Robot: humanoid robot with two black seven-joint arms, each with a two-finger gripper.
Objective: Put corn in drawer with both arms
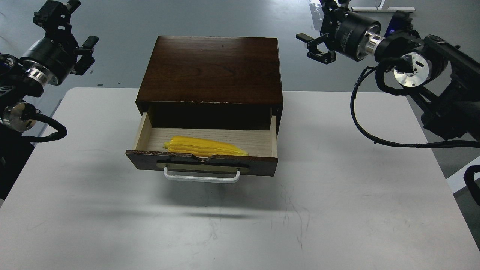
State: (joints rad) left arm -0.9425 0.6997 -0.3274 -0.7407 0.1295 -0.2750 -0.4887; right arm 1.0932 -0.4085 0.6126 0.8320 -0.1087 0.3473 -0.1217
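Note:
The yellow corn [204, 146] lies lengthwise in the open drawer [201, 165], on its pale wood floor just behind the front panel with the white handle [201, 178]. The drawer is pulled out of the dark brown box [212, 69]. My left gripper [73, 26] is raised at the far left, beyond the table's back edge, open and empty. My right gripper [318, 35] is raised to the right of the box's back corner, open and empty, well away from the corn.
The white table [337, 195] carries only the box. Black cables [360, 120] hang from the right arm over the table's right side. Grey floor lies behind the table.

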